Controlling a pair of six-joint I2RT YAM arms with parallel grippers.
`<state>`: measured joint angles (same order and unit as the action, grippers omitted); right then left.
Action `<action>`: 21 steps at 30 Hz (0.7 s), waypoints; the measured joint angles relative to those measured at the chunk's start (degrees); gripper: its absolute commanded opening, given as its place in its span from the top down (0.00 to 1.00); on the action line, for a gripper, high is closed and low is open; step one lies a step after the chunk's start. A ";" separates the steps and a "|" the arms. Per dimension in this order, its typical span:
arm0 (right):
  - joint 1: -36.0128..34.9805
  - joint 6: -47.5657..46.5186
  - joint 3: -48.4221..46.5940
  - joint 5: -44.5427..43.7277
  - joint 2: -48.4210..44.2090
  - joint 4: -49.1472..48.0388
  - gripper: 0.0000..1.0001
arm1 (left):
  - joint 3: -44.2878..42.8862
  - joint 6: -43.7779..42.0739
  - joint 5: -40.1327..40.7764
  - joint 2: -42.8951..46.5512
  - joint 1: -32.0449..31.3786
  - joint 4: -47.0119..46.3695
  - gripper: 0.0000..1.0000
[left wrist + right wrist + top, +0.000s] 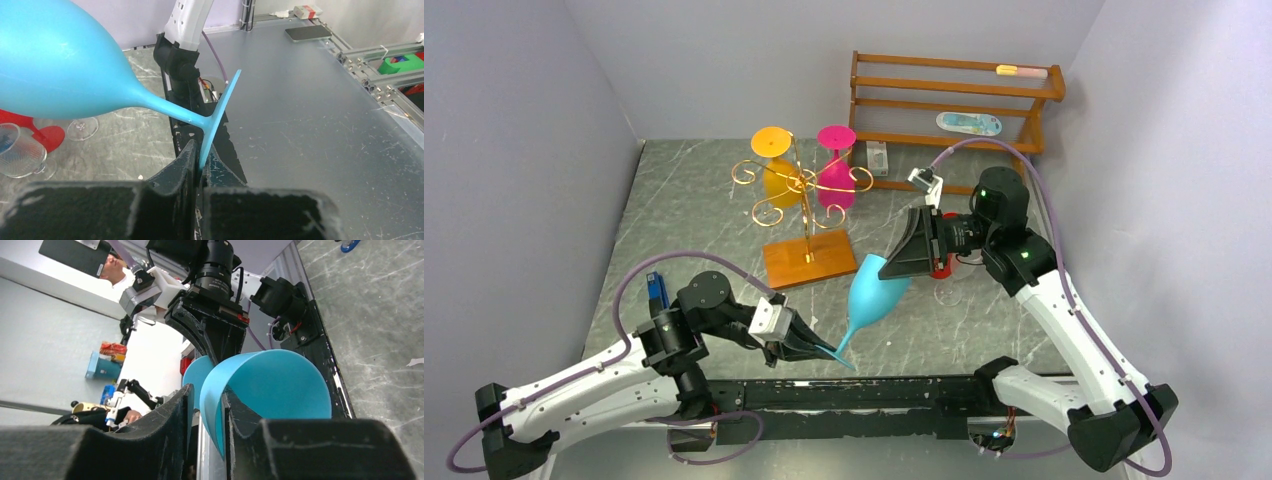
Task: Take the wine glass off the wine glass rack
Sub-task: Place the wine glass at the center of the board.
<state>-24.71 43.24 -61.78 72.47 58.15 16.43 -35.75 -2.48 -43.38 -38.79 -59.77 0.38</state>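
1. The wine glass rack [803, 200] stands on its orange-brown base on the grey marbled table [684, 210]. An orange glass [774, 172] and a pink glass [835, 172] hang upside down from its curled gold arms.
2. The blue wine glass [879, 290] is off the rack. It is in front of the rack's base and to its right, close to the base but apart from it. It is held tilted in the air, with the bowl raised away from the rack and the foot lowest, at the near side.
3. The left gripper [822, 349], in front of the rack's base, is closed on the edge of the blue glass's foot. The left wrist view shows the thin blue disc pinched between the two black fingers [180, 170].
4. The right gripper [894, 266], to the right of the rack's base, is still part open around the rim of the bowl. Its fingers [170, 422] straddle the blue wall, one inside and one outside.
5. A brown slatted shelf [954, 100] stands behind the rack and to its right, against the back wall.
6. A red glass [50, 136] and a clear glass [20, 152] stand on the table to the right of the rack, by the right gripper.
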 measured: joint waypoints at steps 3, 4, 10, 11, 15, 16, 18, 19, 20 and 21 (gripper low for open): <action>-0.20 -1.25 0.04 0.72 0.07 1.14 0.67 | 0.90 1.73 -0.72 0.24 -0.04 -2.14 0.95; -0.31 -2.01 0.02 0.87 0.13 1.79 0.69 | 1.40 2.56 -1.09 0.22 -0.07 -3.30 0.95; -0.79 -4.76 -0.68 2.29 1.25 4.72 0.83 | 2.16 4.02 -2.38 -0.50 -0.07 -5.55 0.95; -0.79 -4.76 -0.74 2.67 1.33 4.74 0.84 | 2.16 4.02 -2.51 -0.52 -0.07 -5.55 0.95; -0.85 -4.22 -0.83 4.22 1.36 4.52 0.95 | 2.01 3.74 -3.41 -0.96 -0.07 -5.33 0.95; -0.90 -3.89 -0.83 4.66 1.36 4.48 0.95 | 1.86 3.54 -3.56 -1.07 -0.07 -5.07 0.95; -0.92 -3.61 -0.87 5.33 1.36 4.48 0.93 | 1.68 3.17 -3.65 -1.38 -0.07 -4.55 0.95; -0.92 -3.54 -0.90 5.57 1.36 4.48 0.86 | 1.51 3.04 -3.65 -1.53 -0.07 -4.13 0.95; -0.92 -3.52 -0.90 5.73 1.36 4.48 0.72 | 1.18 2.89 -3.72 -1.73 -0.07 -3.65 0.95; -0.92 -3.43 -0.90 5.84 1.36 4.44 0.64 | 0.79 2.80 -3.96 -1.97 -0.07 -3.23 0.95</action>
<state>-25.63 39.81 -62.67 78.30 59.51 20.86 -34.96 0.32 -47.33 -40.75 -59.83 -2.85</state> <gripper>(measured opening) 0.101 0.068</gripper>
